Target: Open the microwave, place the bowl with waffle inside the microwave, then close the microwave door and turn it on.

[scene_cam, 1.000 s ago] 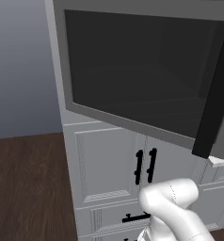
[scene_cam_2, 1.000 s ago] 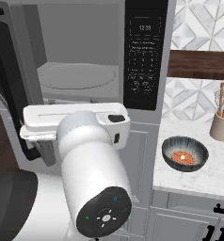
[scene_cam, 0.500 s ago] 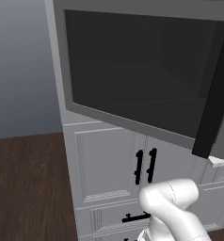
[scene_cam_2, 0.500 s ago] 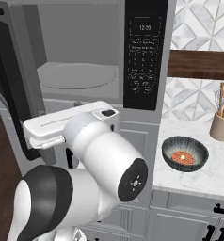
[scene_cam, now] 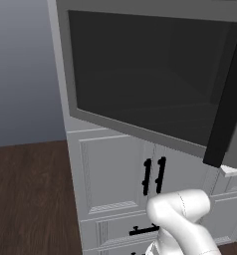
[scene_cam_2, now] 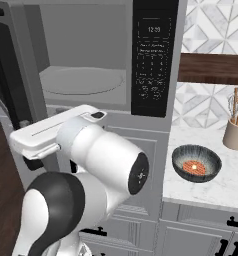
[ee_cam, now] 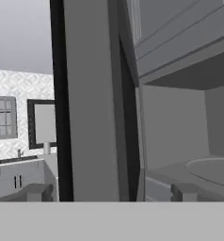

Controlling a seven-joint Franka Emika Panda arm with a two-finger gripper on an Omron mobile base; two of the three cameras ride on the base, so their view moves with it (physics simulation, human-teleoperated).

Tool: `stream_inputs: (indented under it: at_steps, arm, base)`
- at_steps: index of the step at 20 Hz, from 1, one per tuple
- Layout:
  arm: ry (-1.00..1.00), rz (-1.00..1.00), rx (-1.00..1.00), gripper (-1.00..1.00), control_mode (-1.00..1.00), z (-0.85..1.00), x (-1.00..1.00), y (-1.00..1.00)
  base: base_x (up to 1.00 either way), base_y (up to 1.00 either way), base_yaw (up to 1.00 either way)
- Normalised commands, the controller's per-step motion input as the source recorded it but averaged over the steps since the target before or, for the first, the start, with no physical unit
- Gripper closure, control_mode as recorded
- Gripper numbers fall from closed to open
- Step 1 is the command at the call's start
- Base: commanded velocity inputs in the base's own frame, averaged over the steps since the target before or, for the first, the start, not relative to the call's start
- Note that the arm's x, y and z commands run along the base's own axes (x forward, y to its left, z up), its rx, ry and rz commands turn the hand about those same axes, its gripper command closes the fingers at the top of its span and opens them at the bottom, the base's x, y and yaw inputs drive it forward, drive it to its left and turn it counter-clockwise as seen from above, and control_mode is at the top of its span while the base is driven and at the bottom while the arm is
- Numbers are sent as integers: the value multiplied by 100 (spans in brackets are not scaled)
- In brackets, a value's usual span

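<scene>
The microwave point(scene_cam_2: 153, 55) stands open, its grey inside and round turntable point(scene_cam_2: 83, 80) bare. Its door point(scene_cam: 140, 79) is swung wide out to the left, the black bar handle point(scene_cam: 225, 114) at its free edge. The small dark bowl point(scene_cam_2: 196, 162) holding the waffle point(scene_cam_2: 193, 166) rests on the white counter right of the microwave. My gripper point(ee_cam: 111, 192) is open and holds nothing. In the hand view the door point(ee_cam: 92, 94) edge stands ahead between the two fingertips point(ee_cam: 36, 192), with the oven cavity to its right. My white hand point(scene_cam_2: 56, 131) hangs below the microwave opening, well left of the bowl.
A beige utensil holder point(scene_cam_2: 236, 132) stands at the back right of the marble counter point(scene_cam_2: 226, 190). Grey panelled cabinets point(scene_cam: 115, 174) with short black handles sit beneath the microwave. Dark wood floor point(scene_cam: 26, 199) lies to the left. A wooden shelf point(scene_cam_2: 213, 67) hangs above the counter.
The arm has rolled and its hand has shifted a little to the left under the microwave opening. Door, bowl and open jaws look the same.
</scene>
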Motion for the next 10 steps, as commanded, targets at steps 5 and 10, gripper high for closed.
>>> stream_inputs:
  at_steps: [5, 10]
  arm:
    - [2, 19, 0, -100, -100, 0, -12, 0]
    - [0, 27, 0, -100, -100, 0, -41, 1]
  base:
    - [0, 0, 0]
    - [0, 0, 0]
